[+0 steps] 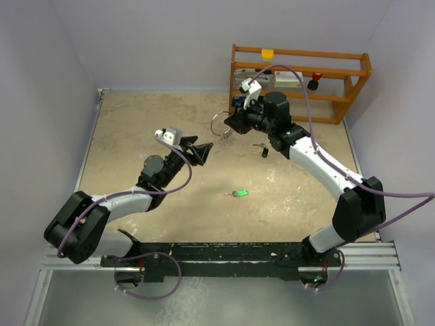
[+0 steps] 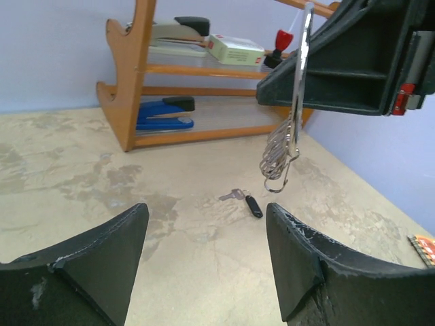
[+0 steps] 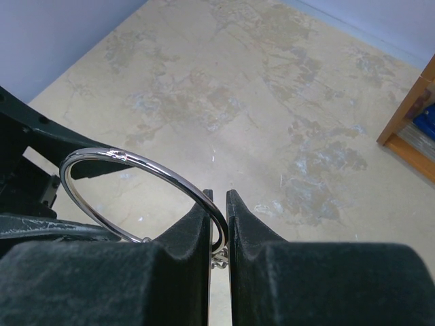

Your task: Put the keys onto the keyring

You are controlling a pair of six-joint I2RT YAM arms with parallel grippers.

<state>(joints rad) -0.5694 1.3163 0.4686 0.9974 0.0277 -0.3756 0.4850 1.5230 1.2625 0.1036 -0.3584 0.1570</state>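
Observation:
My right gripper (image 1: 231, 122) (image 3: 219, 198) is shut on the silver keyring (image 1: 220, 123) (image 3: 136, 187) and holds it upright above the table. In the left wrist view the keyring (image 2: 298, 88) hangs edge-on with a cluster of small silver wire loops under it. The black-headed key (image 1: 263, 152) (image 2: 252, 205) lies on the table below the right arm. The green-headed key (image 1: 238, 193) lies nearer the front. My left gripper (image 1: 201, 151) (image 2: 207, 255) is open and empty, left of the keyring, pointing at it.
A wooden rack (image 1: 299, 81) (image 2: 139, 75) stands at the back right with staplers, a small box and a red-topped item on its shelves. Purple walls close the left, back and right sides. An orange item (image 2: 423, 246) lies at the far right edge.

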